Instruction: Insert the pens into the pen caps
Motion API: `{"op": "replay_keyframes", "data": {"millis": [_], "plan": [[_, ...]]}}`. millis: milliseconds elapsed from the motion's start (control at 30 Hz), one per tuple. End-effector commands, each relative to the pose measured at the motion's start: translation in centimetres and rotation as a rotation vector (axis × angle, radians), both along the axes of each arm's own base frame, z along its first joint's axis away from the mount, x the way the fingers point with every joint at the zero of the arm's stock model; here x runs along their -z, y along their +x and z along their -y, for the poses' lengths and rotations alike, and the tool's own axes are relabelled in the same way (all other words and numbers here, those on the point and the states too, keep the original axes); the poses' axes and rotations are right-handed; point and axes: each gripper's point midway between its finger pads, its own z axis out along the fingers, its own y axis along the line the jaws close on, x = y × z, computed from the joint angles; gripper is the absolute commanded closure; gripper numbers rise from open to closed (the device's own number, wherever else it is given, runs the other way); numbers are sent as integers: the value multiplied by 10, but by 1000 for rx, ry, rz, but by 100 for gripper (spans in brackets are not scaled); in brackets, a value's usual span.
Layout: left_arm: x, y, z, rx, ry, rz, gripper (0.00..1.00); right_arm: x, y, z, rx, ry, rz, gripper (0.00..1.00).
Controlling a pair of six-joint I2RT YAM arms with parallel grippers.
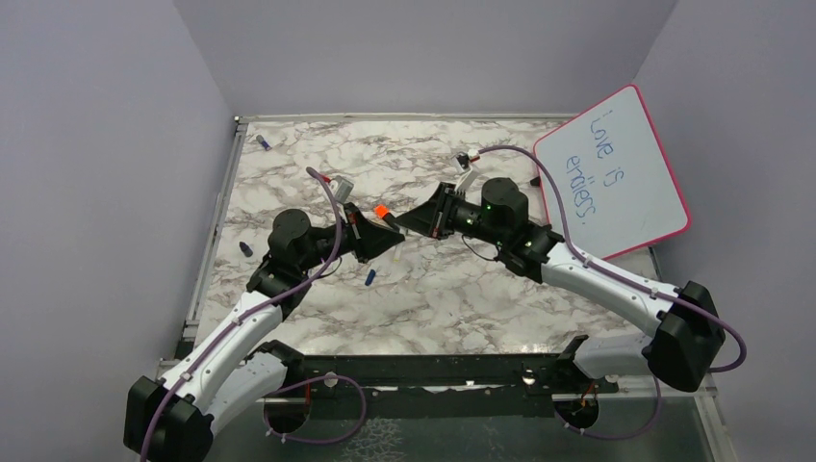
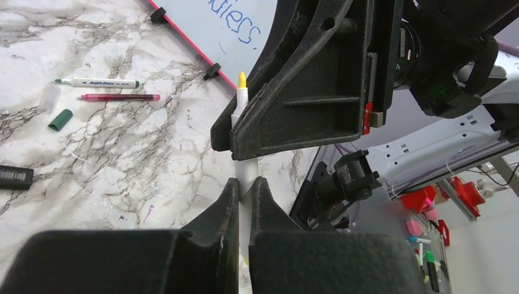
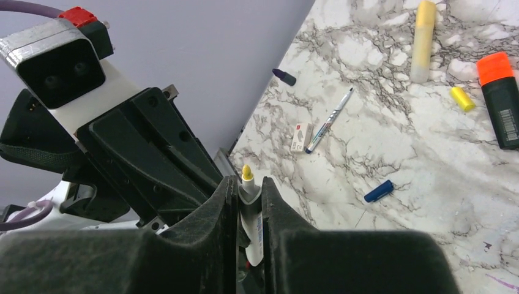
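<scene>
Over the middle of the marble counter [image 1: 462,289] my two hands meet tip to tip. My left hand [image 2: 245,187] is clenched on the lower body of the yellow-tipped pen [image 2: 239,104], and my right hand [image 3: 248,187] pinches the same pen just below its bare nib. I judge this a handover. Next, one hand must let go and fetch the yellow cap [image 3: 462,98] lying beside the orange-ended highlighter [image 3: 502,107].

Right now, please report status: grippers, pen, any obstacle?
Left gripper shut on yellow-tipped pen. Right gripper shut on same pen, nearer its tip. Pen uncapped; yellow cap lies on table beside highlighter. No obstacle seen.
</scene>
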Motion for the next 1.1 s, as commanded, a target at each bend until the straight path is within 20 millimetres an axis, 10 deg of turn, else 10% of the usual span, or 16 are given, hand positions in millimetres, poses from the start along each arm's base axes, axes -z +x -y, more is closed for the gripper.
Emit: {"op": "replay_keyframes", "data": {"millis": [0,100,267,467,567,700,900,1067], "plan": [[-15,-9,3,38,-45,16,84,-14,-12,-8,-73,66,27,88],[-12,-10,3,45,-43,3,65,-15,-15,-9,-91,92,25,89],[-5,-13,6,75,-34,-19,61,-17,-17,-15,-126,116,29,89],[4,-4,2,18,2,-41,98,-10,-16,-20,-138,109,21,87],[13,11,-7,-88,49,-73,100,-2,-11,-21,-126,67,16,62],[41,43,-45,-388,188,-168,100,18,1,-20,-89,-15,26,36],[85,63,-148,-968,431,-309,100,66,30,-22,-9,-173,50,32],[68,57,-179,-1121,422,-261,100,116,64,-33,33,-344,52,32]]}}
